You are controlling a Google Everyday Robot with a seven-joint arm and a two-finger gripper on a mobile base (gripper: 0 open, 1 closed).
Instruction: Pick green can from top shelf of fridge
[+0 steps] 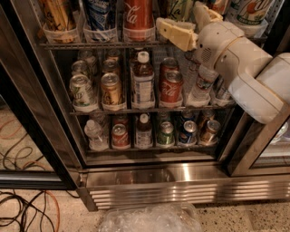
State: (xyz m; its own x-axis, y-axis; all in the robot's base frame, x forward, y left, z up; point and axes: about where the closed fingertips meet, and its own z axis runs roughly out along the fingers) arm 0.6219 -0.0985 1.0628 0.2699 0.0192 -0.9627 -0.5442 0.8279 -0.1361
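Gripper: the gripper [189, 23] is up at the top shelf [90, 45], just right of the Coca-Cola can [138, 18]. Its 2 cream fingers [174, 32] stand spread wide apart and hold nothing.
Green can: the green can [178, 8] stands on that shelf in the row of translucent cup holders [59, 34], between the Coca-Cola can and the upright finger. Only its lower body shows, as the top is cut off by the frame edge. 1 finger lies across the front of its base and hides its own holder.
Fridge: the fridge [181, 181] has 2 lower racks packed with short cans and bottles, none of them the target.
Step in hand: this looks like the final approach, with the jaws lining up on either side of the can before closing.
Handling: it is probably a full drink can, so fairly heavy for its size. The wall is stiff under a modest squeeze but would dent under a hard one. The smooth metal may be damp from the cold, so slippery.
Where to hold: mid-body, above the holder's rim, with the pads on opposite sides of the round wall.
Next move calls for: a straight lift to clear the holder, then a pull outward.
Risk: nudging the Coca-Cola can just beside it, or catching the holder's lip on the way up.
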